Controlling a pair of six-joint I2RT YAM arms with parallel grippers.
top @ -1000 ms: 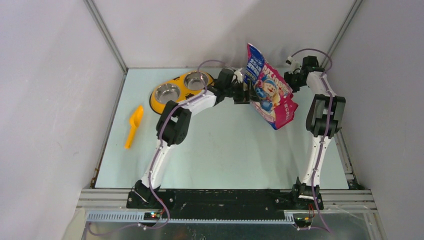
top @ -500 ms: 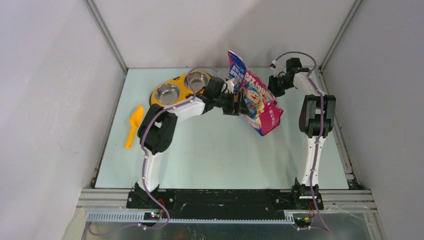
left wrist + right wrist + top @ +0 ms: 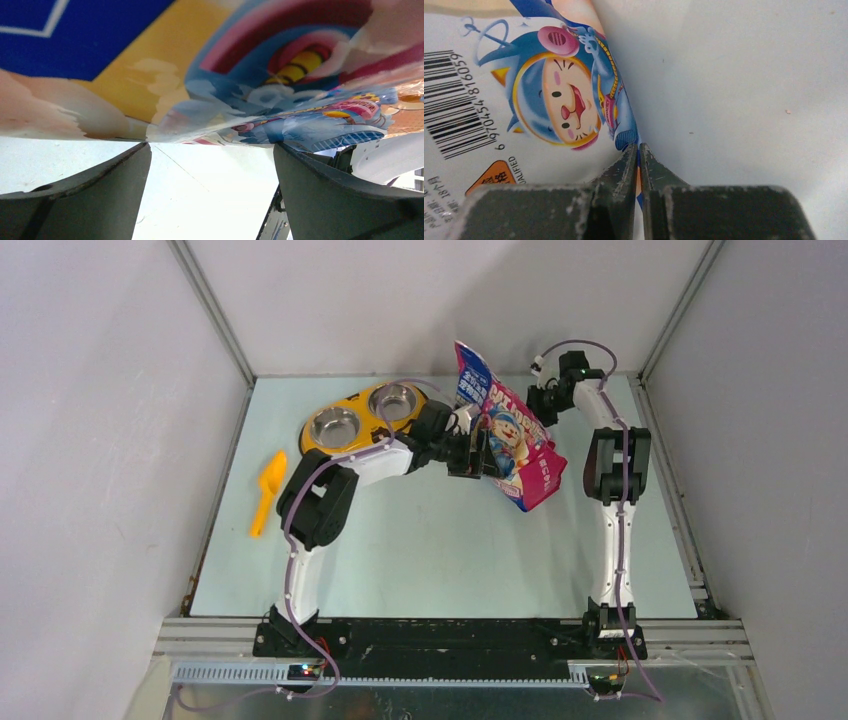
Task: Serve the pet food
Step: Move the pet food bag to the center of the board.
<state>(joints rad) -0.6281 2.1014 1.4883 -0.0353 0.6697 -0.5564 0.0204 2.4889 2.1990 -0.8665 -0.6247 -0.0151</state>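
The glossy blue-and-pink pet food pouch [image 3: 512, 440] hangs tilted above the table's back middle, top corner up. My left gripper [image 3: 480, 452] is at its left side; in the left wrist view the pouch's lower fold [image 3: 250, 75] sits just above its wide-open fingertips, at my left gripper [image 3: 210, 145]. My right gripper [image 3: 538, 400] is shut on the pouch's right edge; the right wrist view shows my right gripper [image 3: 639, 146] pinching the seam beside the cartoon face [image 3: 559, 100]. No kibble is visible.
The yellow double feeder [image 3: 362, 412] with two steel bowls stands at the back left, just left of the pouch. The orange scoop [image 3: 268, 490] lies near the table's left edge. Grey walls close in the left, back and right sides.
My right arm carried the pouch leftward toward the feeder a second ago. In the last half second the pouch barely moved; the right arm's elbow folded further left.
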